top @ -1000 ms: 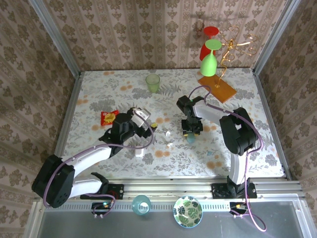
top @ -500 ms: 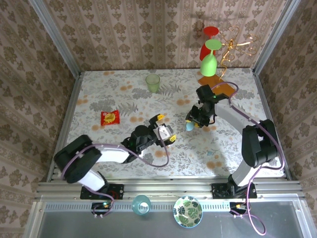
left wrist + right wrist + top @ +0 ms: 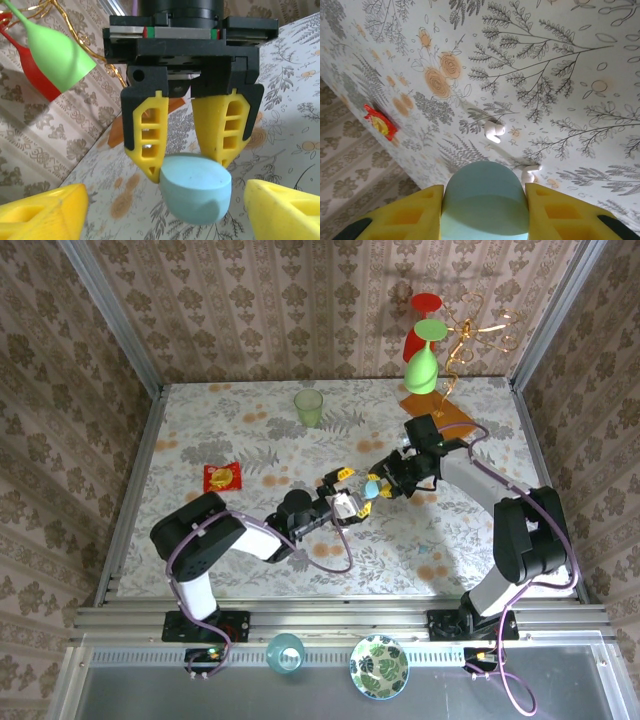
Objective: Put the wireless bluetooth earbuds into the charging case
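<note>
My right gripper (image 3: 385, 485) is shut on a light blue rounded object (image 3: 371, 487) and holds it above the middle of the table. In the right wrist view that object (image 3: 485, 200) sits between the yellow fingers (image 3: 395, 215). Beyond it, two small white earbuds (image 3: 494, 131) (image 3: 530, 174) lie on the flowered tabletop. My left gripper (image 3: 350, 502) faces the right one, close to it and open. In the left wrist view its fingertips (image 3: 55, 207) stand wide on either side of the blue object (image 3: 196, 187), not touching it. The charging case is hidden.
A green cup (image 3: 309, 406) stands at the back. A red packet (image 3: 222, 477) lies at the left. An orange board (image 3: 445, 418) with a gold rack and hanging green and red glasses (image 3: 424, 362) fills the back right corner. A patterned bowl (image 3: 379, 666) sits below the front rail.
My left arm has swung right across the table until its gripper faces the right one. The right gripper has lifted the blue object and turned it toward the left gripper.
</note>
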